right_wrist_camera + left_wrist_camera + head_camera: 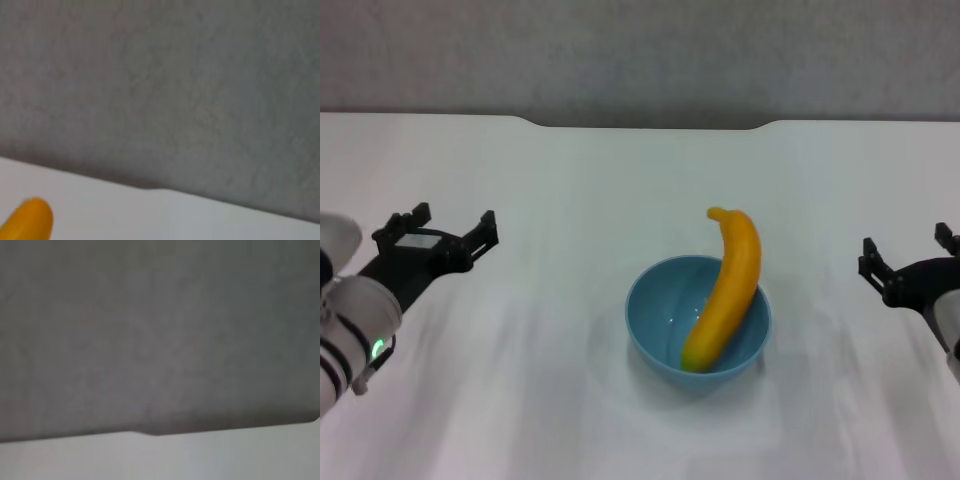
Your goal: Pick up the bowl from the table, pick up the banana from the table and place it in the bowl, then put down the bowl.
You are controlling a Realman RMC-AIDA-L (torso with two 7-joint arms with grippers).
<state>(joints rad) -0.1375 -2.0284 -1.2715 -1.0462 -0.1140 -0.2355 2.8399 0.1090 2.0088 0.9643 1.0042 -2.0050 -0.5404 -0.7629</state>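
The left gripper hangs low over the left side of the tabletop, its black fingers spread apart with nothing between them, pointing toward the far edge; the white forearm behind it runs back to the near left corner of the head view, where a small green light glows on the wrist housing. The right gripper sits at the right edge of the same view, also low over the tabletop and well apart from the bowl; its two dark fingers stand open and empty, and only part of its arm shows. Both grippers are clear of the task's things. The bowl, round, glossy and light blue, rests on the tabletop a little right of centre and toward the near side, between the two arms. The banana lies in it at a slant: its lower end sits down inside the bowl toward the near rim, its body leans on the far right rim, and its upper end sticks out beyond the rim toward the far edge. It is yellow-orange, curved and longer than the bowl is wide. The right wrist view catches one rounded orange end of the banana above the white tabletop, with a grey wall behind; the left wrist view shows only the tabletop edge and that wall.
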